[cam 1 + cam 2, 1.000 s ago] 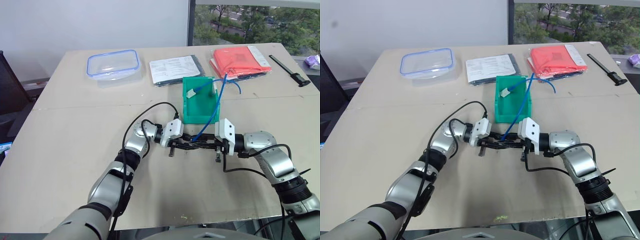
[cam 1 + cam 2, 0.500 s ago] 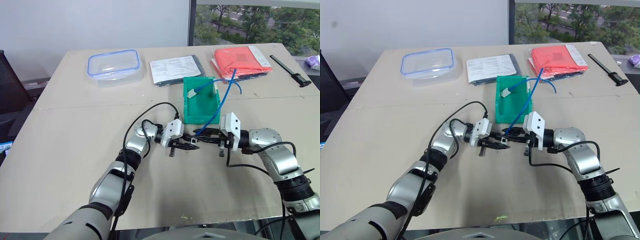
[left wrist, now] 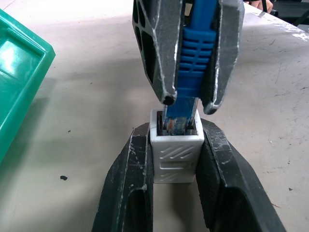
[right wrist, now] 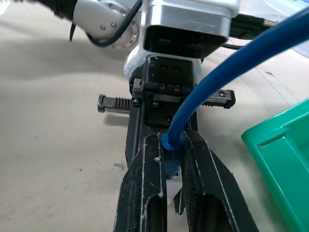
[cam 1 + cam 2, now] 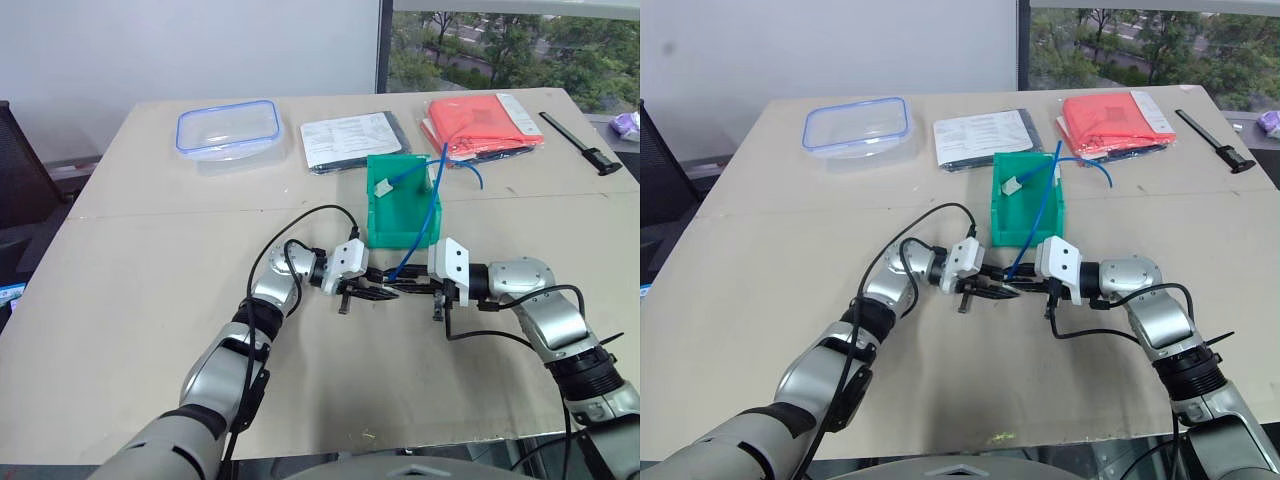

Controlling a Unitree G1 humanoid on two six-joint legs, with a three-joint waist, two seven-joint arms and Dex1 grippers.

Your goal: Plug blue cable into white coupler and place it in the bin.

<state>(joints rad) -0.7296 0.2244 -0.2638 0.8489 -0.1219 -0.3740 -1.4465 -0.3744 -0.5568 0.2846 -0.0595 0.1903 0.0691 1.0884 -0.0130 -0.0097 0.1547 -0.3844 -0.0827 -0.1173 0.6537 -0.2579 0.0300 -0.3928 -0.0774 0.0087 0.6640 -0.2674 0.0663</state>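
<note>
My left gripper [image 3: 175, 133] is shut on the white coupler [image 3: 175, 154], a small ribbed block held socket-up between its fingers. My right gripper [image 3: 189, 102] is shut on the blue cable [image 3: 195, 58] by its plug boot. The clear plug tip sits in the mouth of the coupler's socket. In the head views the two grippers meet tip to tip just above the table, in front of the green bin [image 5: 400, 238]. From there the blue cable [image 5: 432, 210] arches up over the bin, and its other end [image 5: 383, 187] is free in the air.
At the back of the table are a clear blue-rimmed container [image 5: 227, 128], a sheaf of papers [image 5: 350, 138], a red folder [image 5: 480, 122] and a black tool [image 5: 580, 142]. The bin's corner [image 4: 285, 154] is close beside the grippers.
Half a second ago the right gripper had rolled and drawn slightly away to the right; now it is back against the left gripper, with the cable upright again. The left gripper kept still.
</note>
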